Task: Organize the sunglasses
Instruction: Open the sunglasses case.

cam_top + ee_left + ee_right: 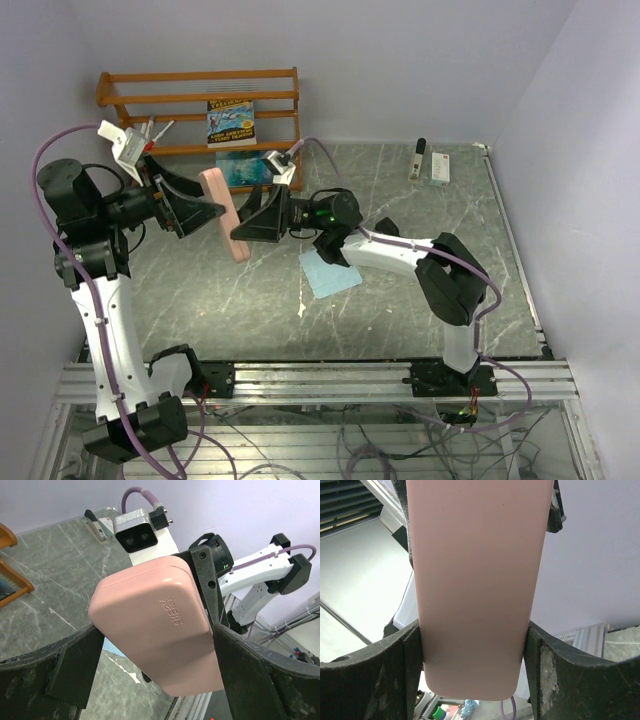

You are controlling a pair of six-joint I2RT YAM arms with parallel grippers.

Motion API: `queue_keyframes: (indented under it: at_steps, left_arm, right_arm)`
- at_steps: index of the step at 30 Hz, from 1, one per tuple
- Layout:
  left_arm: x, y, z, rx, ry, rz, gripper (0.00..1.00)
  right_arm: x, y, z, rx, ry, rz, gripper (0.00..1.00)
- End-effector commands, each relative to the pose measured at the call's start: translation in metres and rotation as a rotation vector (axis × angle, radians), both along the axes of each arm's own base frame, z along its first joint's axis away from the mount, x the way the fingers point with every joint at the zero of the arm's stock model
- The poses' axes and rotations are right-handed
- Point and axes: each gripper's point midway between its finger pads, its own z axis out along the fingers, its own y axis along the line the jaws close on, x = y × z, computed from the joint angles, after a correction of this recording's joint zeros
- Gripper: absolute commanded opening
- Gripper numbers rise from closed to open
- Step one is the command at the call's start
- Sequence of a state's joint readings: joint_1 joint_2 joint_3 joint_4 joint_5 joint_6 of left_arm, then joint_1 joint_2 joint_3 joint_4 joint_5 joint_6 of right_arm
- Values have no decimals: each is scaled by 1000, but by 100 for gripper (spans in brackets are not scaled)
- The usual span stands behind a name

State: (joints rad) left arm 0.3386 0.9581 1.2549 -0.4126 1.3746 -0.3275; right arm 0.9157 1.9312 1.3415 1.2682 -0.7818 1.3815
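Note:
A pink sunglasses case (225,214) hangs in the air above the left half of the table, held by my right gripper. My left gripper (207,213) is open around it from the left; in the left wrist view its fingers sit spread on both sides of the case (155,625). My right gripper (244,228) is shut on the case's lower end from the right, and in the right wrist view both fingers press its edges (475,580). A pale, thin-legged item (157,128) that may be sunglasses lies on the wooden rack, too small to be sure.
A wooden rack (200,100) stands at the back left with a book (232,122) on it and a blue item (240,166) below. A light blue cloth (328,270) lies mid-table. A black item (419,158) and a white box (441,167) lie at the back right.

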Motion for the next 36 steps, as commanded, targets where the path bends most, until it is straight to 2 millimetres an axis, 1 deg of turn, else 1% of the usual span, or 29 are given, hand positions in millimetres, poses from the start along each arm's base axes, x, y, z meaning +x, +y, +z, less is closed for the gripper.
queue_keyframes:
  at_steps: [1,8,13,14,17,21,24,28,29,30,33,36]
  left_arm:
    - [11,7,15,-14,-44,103,99]
    - [8,6,23,-37,-56,117,99]
    - [5,6,22,-20,-71,125,100]
    - [4,5,23,-16,-77,121,98]
    - [0,3,26,-11,-93,112,88]
    - [-1,4,27,0,-85,129,68]
    - [1,6,24,9,-69,139,54]
    - [4,7,17,5,-34,139,25]
    - [5,8,16,6,-31,139,11]
    - [5,8,14,10,-27,136,7]
    - [5,8,10,18,-19,132,7]
    - [5,9,8,30,-10,143,7]
  right_arm:
    - [-19,-4,29,99,-91,47,0]
    - [-24,-2,36,117,-93,62,0]
    - [-27,-4,42,150,-82,83,0]
    - [-27,-4,42,150,-78,86,0]
    - [-28,0,40,149,-68,101,0]
    - [-24,7,33,128,-51,99,0]
    - [-16,18,21,64,-53,61,0]
    - [-10,31,12,-18,-80,12,0]
    - [-8,34,10,-36,-83,2,0]
    - [-7,37,9,-50,-88,-2,0]
    - [-5,42,3,-77,-86,-7,0]
    - [-3,42,-2,-90,-78,0,0]
